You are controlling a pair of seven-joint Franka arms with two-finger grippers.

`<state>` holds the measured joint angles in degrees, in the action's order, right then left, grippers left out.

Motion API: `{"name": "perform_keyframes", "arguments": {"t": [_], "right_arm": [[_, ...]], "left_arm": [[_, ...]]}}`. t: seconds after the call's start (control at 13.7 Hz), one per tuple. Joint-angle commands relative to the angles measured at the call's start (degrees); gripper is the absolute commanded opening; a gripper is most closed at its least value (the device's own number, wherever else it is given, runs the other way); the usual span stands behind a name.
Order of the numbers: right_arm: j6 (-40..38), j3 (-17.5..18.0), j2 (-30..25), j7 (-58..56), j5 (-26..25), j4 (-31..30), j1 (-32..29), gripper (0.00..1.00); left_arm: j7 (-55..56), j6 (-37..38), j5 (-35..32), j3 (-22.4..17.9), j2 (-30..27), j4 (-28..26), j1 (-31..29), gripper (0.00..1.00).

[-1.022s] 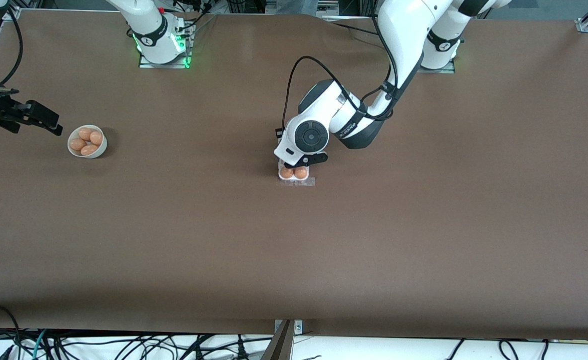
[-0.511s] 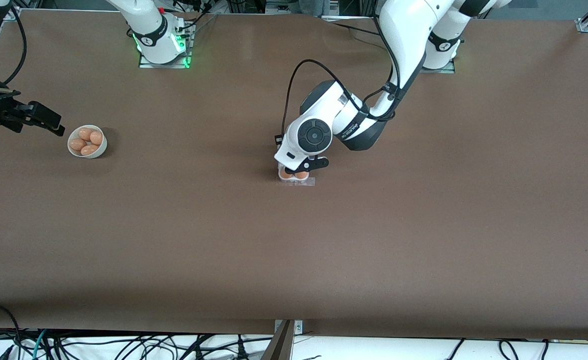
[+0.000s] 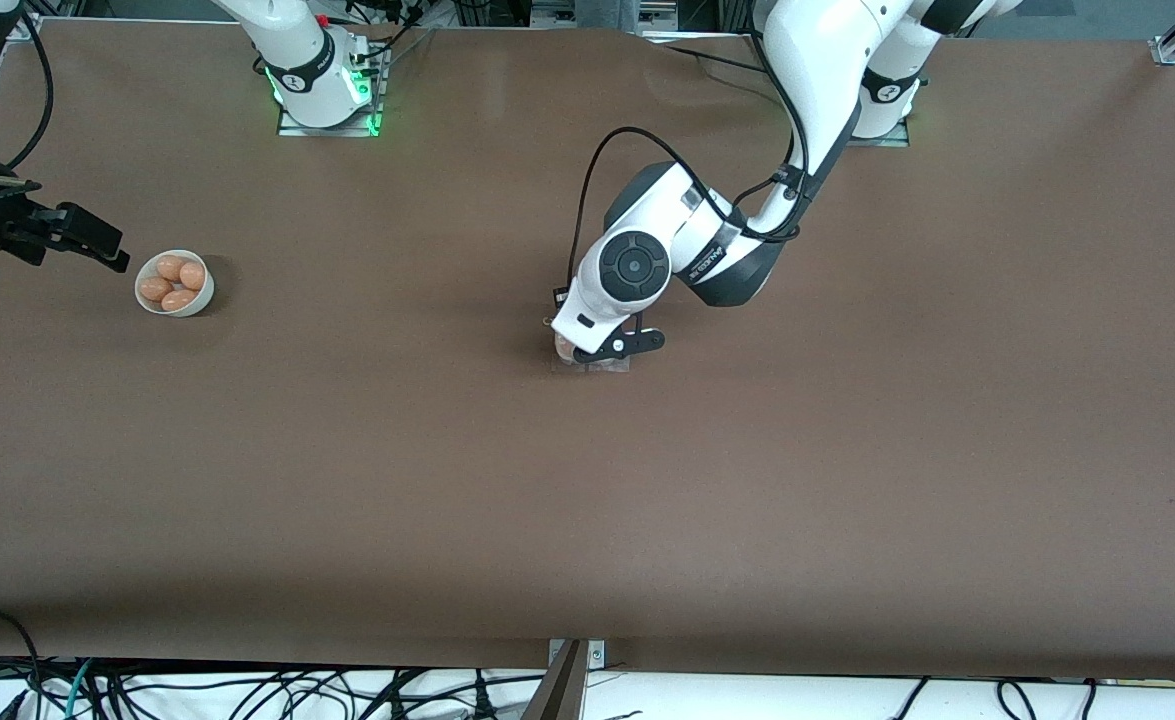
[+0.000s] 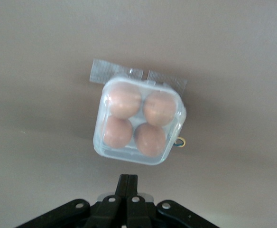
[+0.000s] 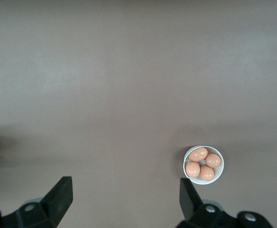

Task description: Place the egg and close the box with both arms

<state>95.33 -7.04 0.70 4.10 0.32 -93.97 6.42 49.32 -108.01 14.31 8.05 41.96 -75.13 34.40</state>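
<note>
The box (image 4: 172, 142), a small clear carton, lies mid-table with its transparent lid down over several orange-brown eggs (image 4: 123, 99); I cannot tell the task's egg from the others. My left gripper (image 4: 128, 178) is shut on nothing, its fingertips pressed together just off one side of the box. In the front view this left gripper (image 3: 615, 346) hangs over the box (image 3: 607, 367) and hides most of it. My right gripper (image 3: 87, 240) waits open and empty beside the bowl at the right arm's end, also seen as the right gripper (image 5: 124, 184).
A round white bowl (image 3: 205, 290) holds several more eggs (image 3: 169, 267); the bowl (image 5: 186, 160) also shows in the right wrist view. A strip of clear tape (image 4: 105, 72) lies on the table along one edge of the box.
The left gripper has slid toward the front camera over the box, so the eggs no longer show in the front view. The right arm has barely moved.
</note>
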Motion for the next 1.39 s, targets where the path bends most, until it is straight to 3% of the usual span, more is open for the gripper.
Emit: {"name": "perform_keyframes", "arguments": {"t": [0.0,0.15,0.22,0.29,0.66,0.95,1.17,1.31], "right_arm": [[-0.50,0.01,-0.26,0.38,0.82,0.36,-0.09,1.00],[-0.50,0.01,-0.26,0.38,0.82,0.36,-0.09,1.00],[-0.50,0.01,-0.26,0.38,0.82,0.36,-0.09,1.00],[-0.50,0.01,-0.26,0.38,0.82,0.36,-0.09,1.00],[-0.59,0.01,-0.26,0.38,0.82,0.36,-0.09,1.00],[-0.59,0.01,-0.26,0.47,0.82,0.36,-0.09,1.00],[-0.59,0.10,-0.26,0.73,0.82,0.36,-0.09,1.00],[-0.59,0.10,-0.35,0.73,0.82,0.36,-0.09,1.00]], "left_arm": [[0.25,0.95,-2.09,-2.85,-0.03,2.35,-0.29,0.24],[0.16,1.22,-6.90,-5.49,-1.35,4.53,-0.38,0.58],[0.16,1.92,-10.15,-6.11,-1.79,6.55,-0.73,0.84],[0.25,2.36,-12.61,-6.20,-1.79,8.14,-1.26,1.00],[-1.49,7.10,-14.22,-7.08,-5.65,13.41,-10.20,1.00],[-16.06,17.37,-14.31,-8.57,-7.67,17.20,-17.07,1.00],[-24.68,20.02,-17.46,-13.31,-8.91,17.21,-18.22,1.00],[-31.71,20.03,-17.91,-14.12,-11.28,16.25,-19.97,1.00]]}}
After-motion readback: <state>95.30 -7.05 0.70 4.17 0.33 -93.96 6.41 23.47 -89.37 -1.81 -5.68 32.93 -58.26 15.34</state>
